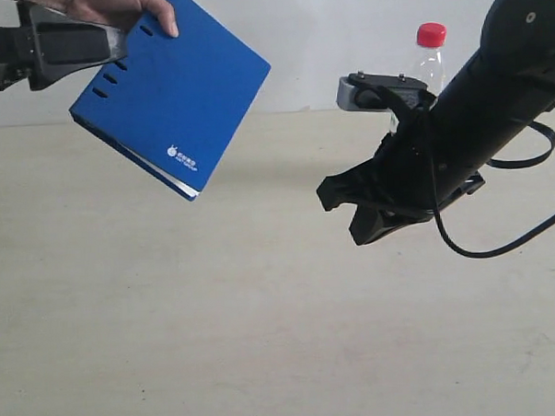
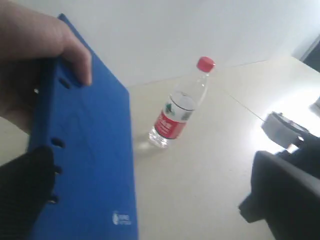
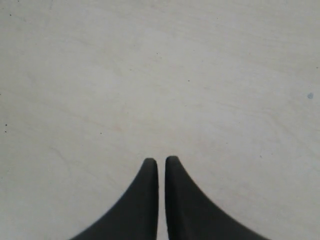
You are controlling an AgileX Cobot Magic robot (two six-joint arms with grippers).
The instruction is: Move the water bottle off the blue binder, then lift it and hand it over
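The blue binder (image 1: 176,88) is held up in the air at the upper left, tilted, logo corner lowest. My left gripper (image 1: 112,42) is open beside its holed spine edge, and a human hand (image 1: 121,7) grips the same edge from above. In the left wrist view the blue binder (image 2: 90,150) fills the near side, with one dark finger (image 2: 25,187) against it. The water bottle (image 2: 177,112) stands upright on the table, apart from the binder. The water bottle (image 1: 429,54) is partly hidden behind my right arm. My right gripper (image 1: 342,212) (image 3: 161,161) hovers shut and empty over bare table.
The pale table (image 1: 219,339) spreads under both arms. The right arm's black body (image 1: 493,88) and its cable (image 1: 500,244) reach in from the upper right. That arm also shows as a dark mass (image 2: 285,195) in the left wrist view. A white wall (image 1: 325,31) backs the table.
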